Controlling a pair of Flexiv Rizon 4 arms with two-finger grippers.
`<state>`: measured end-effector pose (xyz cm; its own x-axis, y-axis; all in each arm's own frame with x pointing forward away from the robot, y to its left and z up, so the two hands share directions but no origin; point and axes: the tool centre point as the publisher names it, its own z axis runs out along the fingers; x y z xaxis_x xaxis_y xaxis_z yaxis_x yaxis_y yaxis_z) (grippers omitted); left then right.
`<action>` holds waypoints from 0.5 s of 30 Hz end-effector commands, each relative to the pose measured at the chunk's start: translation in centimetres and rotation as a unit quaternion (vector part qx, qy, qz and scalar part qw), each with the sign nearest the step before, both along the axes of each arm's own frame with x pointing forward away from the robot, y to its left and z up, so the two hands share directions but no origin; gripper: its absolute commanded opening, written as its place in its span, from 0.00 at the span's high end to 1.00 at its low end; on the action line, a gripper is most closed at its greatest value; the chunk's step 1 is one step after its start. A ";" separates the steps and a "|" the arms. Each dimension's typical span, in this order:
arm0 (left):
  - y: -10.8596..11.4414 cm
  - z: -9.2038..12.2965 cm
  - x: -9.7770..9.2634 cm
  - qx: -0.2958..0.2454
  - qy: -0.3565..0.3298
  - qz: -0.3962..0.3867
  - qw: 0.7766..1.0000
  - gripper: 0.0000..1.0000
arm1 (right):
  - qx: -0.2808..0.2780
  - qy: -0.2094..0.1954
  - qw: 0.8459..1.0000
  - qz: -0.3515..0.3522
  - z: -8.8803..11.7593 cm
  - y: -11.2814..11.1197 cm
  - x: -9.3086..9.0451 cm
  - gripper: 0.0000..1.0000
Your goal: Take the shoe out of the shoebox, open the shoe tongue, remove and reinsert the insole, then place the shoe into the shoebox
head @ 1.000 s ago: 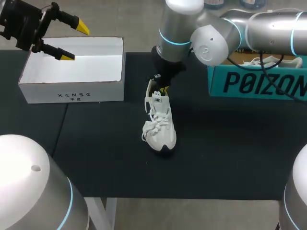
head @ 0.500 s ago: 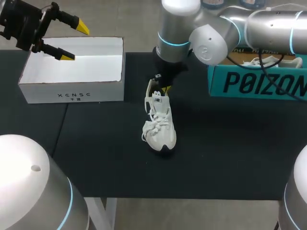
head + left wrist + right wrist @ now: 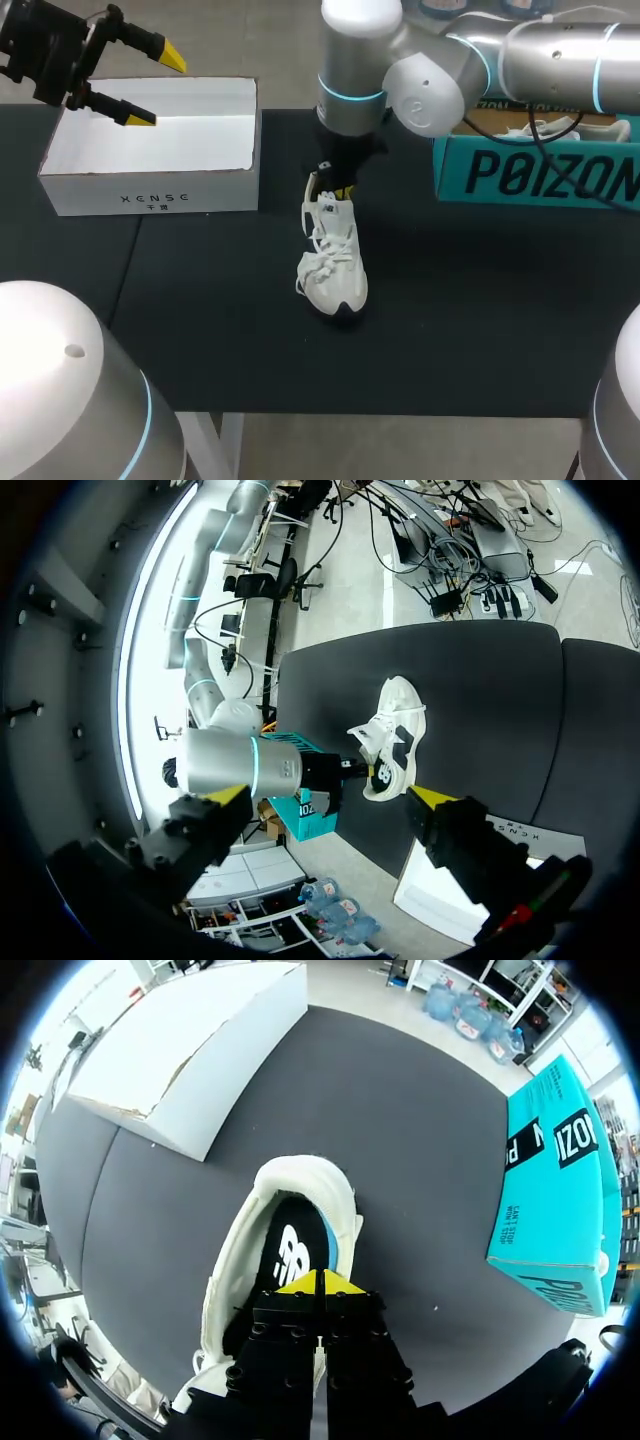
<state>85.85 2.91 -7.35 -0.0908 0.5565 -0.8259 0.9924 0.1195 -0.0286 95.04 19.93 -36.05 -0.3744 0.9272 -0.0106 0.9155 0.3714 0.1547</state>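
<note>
Centrally in the head view, the white shoe (image 3: 335, 265) stands upright on the black table (image 3: 480, 320), toe toward the lower edge. It is out of the white shoebox (image 3: 150, 190) at upper left. The right gripper (image 3: 320, 1282) reaches down into the shoe's opening at the heel end, its yellow tips pressed together just over the dark insole (image 3: 290, 1250). Whether they nip its thin edge I cannot tell, but the placement suits pushing the shoe tongue open. The left gripper (image 3: 156, 88) hangs over the shoebox, fingers spread wide and holding nothing, probably parked clear of the work. A teal box (image 3: 530, 175) sits at upper right.
</note>
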 end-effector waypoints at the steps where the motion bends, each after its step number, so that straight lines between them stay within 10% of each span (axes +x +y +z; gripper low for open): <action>1: 0.0 0.0 0.0 0.001 0.000 0.000 1.000 0.00 | -0.004 0.005 1.000 0.000 -0.7 0.2 0.4 1.00; 15: 0.0 0.0 0.0 0.001 0.000 0.000 1.000 0.00 | -0.017 0.038 0.999 0.015 -4.3 0.7 0.1 1.00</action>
